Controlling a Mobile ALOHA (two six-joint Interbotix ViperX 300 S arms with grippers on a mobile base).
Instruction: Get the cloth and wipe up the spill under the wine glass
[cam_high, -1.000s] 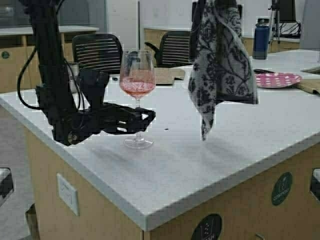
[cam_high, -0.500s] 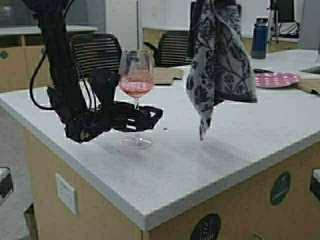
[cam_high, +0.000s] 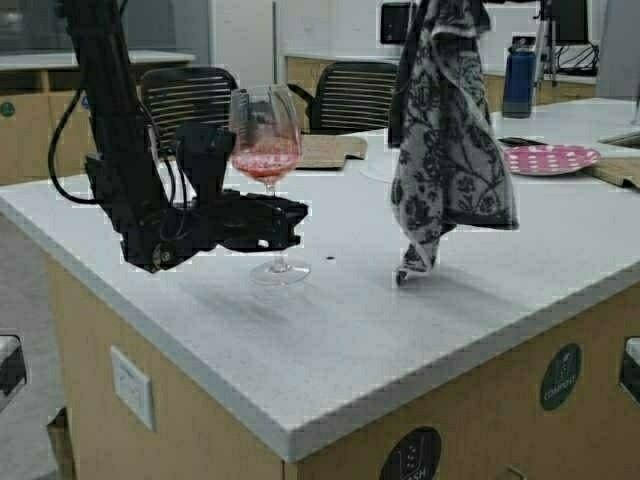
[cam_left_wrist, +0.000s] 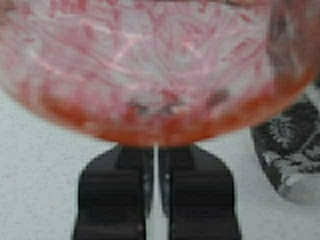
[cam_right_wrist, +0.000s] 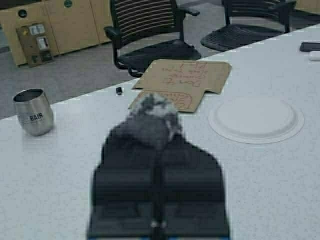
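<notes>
A: On the white speckled tabletop (cam_high: 480, 270), left side: the tall clear stemmed wine glass w/ pinkish bowl (cam_high: 266, 150). Left gripper (cam_high: 283, 222) has its fingers (cam_left_wrist: 112, 200) pinched narrow on the thin stem, just below the bowl. Glass leans a bit; round foot looks partly raised, can't tell for sure.

B: And the cloth?

A: The grey-white cloth w/ dark floral print (cam_high: 447, 150) hangs from the right gripper (cam_right_wrist: 152, 125), fingers clamped on a bunched top end. Gripper itself is cut off by the top edge in the high view. Lowest cloth tip touches the tabletop, right of the glass.

B: Spill?

A: Only a tiny dark speck (cam_high: 330, 258) near the foot; anything under the foot is too hard to make out.
</notes>
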